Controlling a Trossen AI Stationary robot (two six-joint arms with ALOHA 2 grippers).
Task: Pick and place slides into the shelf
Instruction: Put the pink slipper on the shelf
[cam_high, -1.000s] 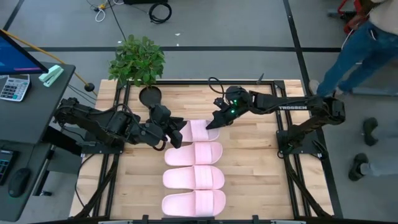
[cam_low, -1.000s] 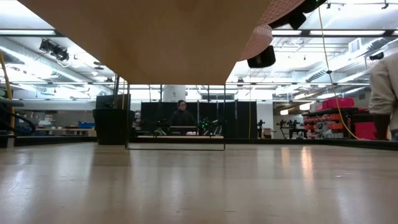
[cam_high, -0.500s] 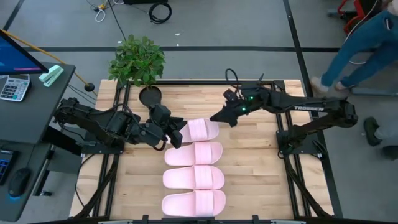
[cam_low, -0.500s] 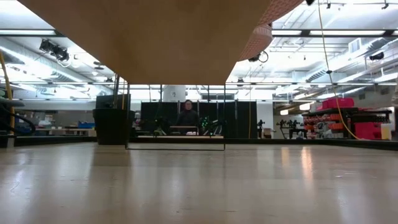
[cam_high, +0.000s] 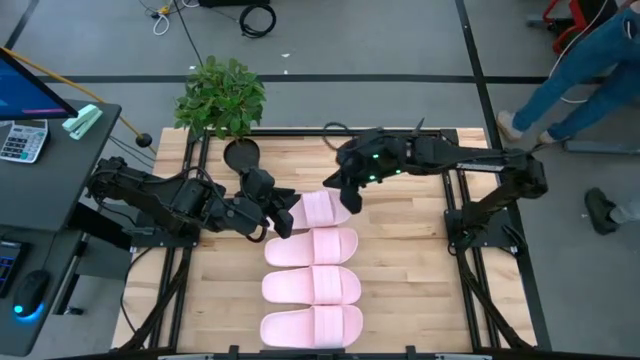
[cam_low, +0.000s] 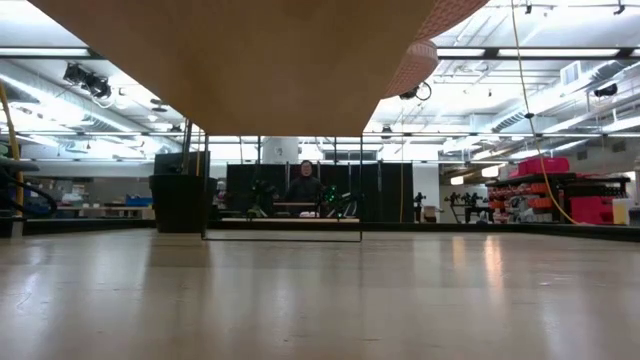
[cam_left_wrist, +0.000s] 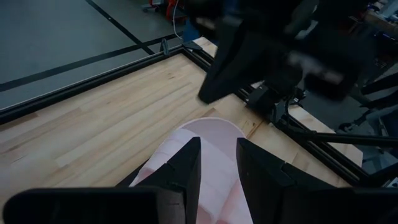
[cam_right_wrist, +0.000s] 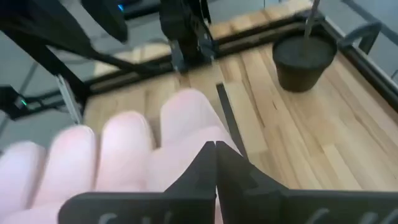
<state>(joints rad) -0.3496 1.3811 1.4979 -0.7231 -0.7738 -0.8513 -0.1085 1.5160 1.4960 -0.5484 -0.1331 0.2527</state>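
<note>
Several pale pink slides lie in a column on the wood: three (cam_high: 310, 247), (cam_high: 311, 286), (cam_high: 311, 326) and, farthest back, a top slide (cam_high: 325, 209). My left gripper (cam_high: 283, 216) is part open around the top slide's left end (cam_left_wrist: 214, 134). My right gripper (cam_high: 351, 202) hovers shut over that slide's right end, with nothing between its fingers (cam_right_wrist: 214, 163). In the low view the shelf's wooden underside (cam_low: 250, 60) fills the top. A slide's dotted sole (cam_low: 418, 62) juts past the shelf's edge. My left gripper holds the top slide by its left end (cam_left_wrist: 217, 180), which shows pink between the two fingers (cam_left_wrist: 188, 163). The fingers come slanting down from the table's left and lie along the slide. The slide's far end (cam_left_wrist: 214, 127) rests on the wood.
A potted plant (cam_high: 222, 98) in a round black pot (cam_high: 241, 155) stands at the far left of the table. Black frame rails (cam_high: 452, 215) run along both sides. A desk with a calculator (cam_high: 22, 140) is at the left. A person's legs (cam_high: 580, 75) are beyond the far right corner.
My right gripper has come away from the top slide's right end, risen and rolled about its own axis. It no longer shows under the slide's sole in the low view. The person at the far right has walked on.
</note>
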